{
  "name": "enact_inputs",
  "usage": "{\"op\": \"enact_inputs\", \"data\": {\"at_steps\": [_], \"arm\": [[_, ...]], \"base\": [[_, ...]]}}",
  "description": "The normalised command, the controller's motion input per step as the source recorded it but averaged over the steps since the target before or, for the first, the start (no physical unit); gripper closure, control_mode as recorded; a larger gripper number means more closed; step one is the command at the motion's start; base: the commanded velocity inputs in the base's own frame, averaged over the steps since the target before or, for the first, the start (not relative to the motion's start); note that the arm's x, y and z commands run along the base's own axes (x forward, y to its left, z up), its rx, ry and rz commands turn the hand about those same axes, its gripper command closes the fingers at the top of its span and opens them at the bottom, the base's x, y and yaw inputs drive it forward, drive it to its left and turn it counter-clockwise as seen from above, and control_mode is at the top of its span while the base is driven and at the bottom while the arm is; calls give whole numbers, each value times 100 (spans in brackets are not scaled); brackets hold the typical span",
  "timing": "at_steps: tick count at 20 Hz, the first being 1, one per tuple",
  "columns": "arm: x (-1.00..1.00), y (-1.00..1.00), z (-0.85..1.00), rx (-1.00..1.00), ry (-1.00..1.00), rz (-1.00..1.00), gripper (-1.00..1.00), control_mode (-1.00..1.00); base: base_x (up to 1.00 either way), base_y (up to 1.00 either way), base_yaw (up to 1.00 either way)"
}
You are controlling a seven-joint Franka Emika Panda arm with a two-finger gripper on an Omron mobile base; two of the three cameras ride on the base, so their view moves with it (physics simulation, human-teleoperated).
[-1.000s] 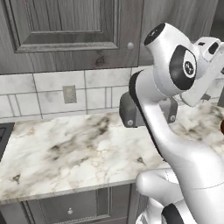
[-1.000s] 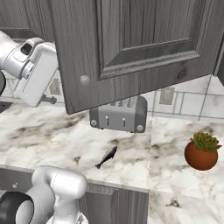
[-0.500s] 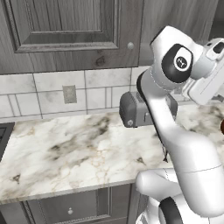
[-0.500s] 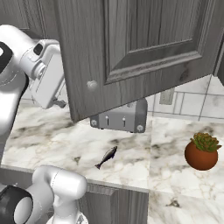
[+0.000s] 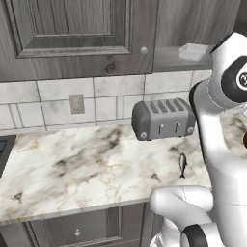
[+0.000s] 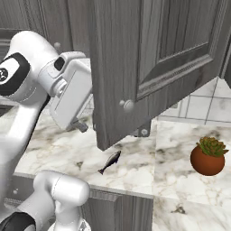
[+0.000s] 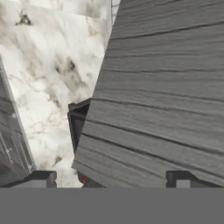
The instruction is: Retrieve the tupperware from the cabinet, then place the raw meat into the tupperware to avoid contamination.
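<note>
The cabinet's right door (image 6: 158,58) hangs swung out over the counter, its round knob (image 6: 127,105) facing me. Behind it, the tupperware (image 5: 193,51), a small whitish box, rests on the cabinet shelf. The raw meat (image 5: 183,165), a slim dark fish shape, lies on the marble counter in front of the toaster (image 5: 163,118); it also shows below the door (image 6: 109,162). My gripper (image 6: 80,126) hangs left of the open door, well above the counter. In the hand view the gripper (image 7: 111,179) is open with nothing held, and the door's grey wood face (image 7: 166,87) looms close ahead.
A potted plant (image 6: 207,155) in a brown pot stands on the counter at the right. The cabinet's left door (image 5: 67,29) is shut. A wall outlet (image 5: 76,102) sits in the tiled backsplash. The counter's front edge (image 5: 72,210) has drawer fronts below.
My arm has swung to the right, uncovering the toaster in the left base view. The cabinet door has swung wider open. The jaws have stayed open.
</note>
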Motion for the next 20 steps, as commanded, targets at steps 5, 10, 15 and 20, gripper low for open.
{"op": "enact_inputs", "data": {"at_steps": [5,10,15,20], "arm": [[-48,-75,-7,0,0,-11,-100,-100],[-29,-57,-8,0,0,-10,-100,-100],[-2,-16,-2,0,1,-1,-100,-100],[1,-32,-5,0,1,0,-100,-100]], "base": [[0,0,0],[0,0,0],[0,0,0],[0,0,0]]}}
